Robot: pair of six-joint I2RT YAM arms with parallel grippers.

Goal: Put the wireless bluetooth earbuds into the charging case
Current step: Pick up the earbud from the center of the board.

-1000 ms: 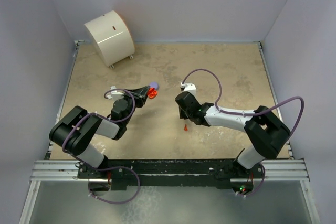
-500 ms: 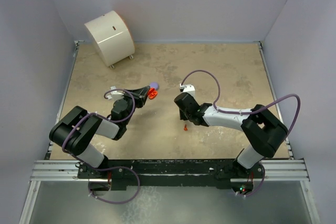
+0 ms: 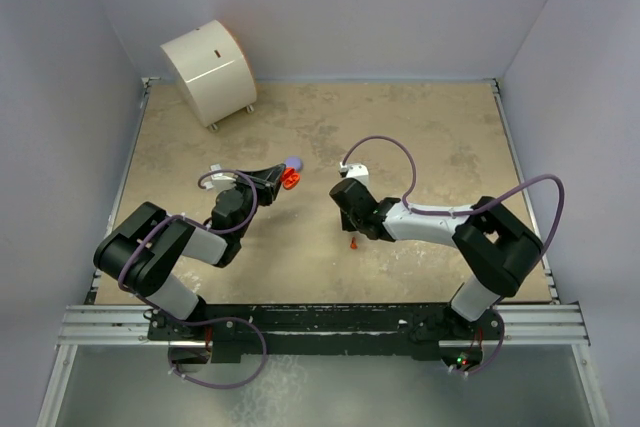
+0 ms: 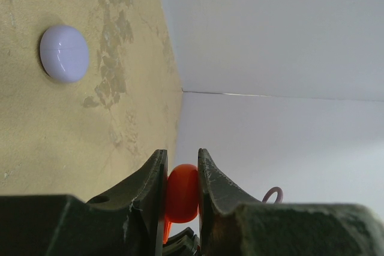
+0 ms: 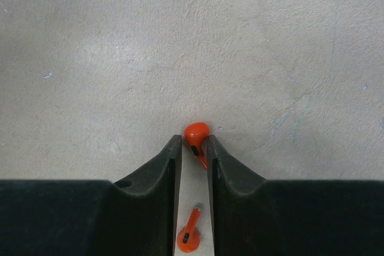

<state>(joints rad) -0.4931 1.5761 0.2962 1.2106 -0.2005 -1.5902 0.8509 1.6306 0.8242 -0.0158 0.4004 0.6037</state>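
Note:
My left gripper (image 4: 181, 154) is shut on a red-orange rounded charging case (image 4: 182, 193), held above the table (image 3: 420, 137) near its left middle (image 3: 284, 179). A lilac round case (image 4: 64, 53) lies on the table just beyond it (image 3: 293, 161). My right gripper (image 5: 194, 139) points down at the table with its jaws narrow. One red-orange earbud (image 5: 197, 135) sits at its fingertips, leaning on the right finger (image 5: 225, 166), with a thin gap to the left one. A second red-orange earbud (image 5: 188, 237) lies further back between the fingers. From above, one red earbud (image 3: 354, 243) shows under that gripper (image 3: 351, 227).
A large white cylinder (image 3: 208, 69) stands at the back left corner. Pale walls enclose the table on three sides. The arm bases sit on a black rail (image 3: 320, 319) at the near edge.
My right gripper's jaws have narrowed around the earbud and the arm has edged slightly left. The left arm has not moved.

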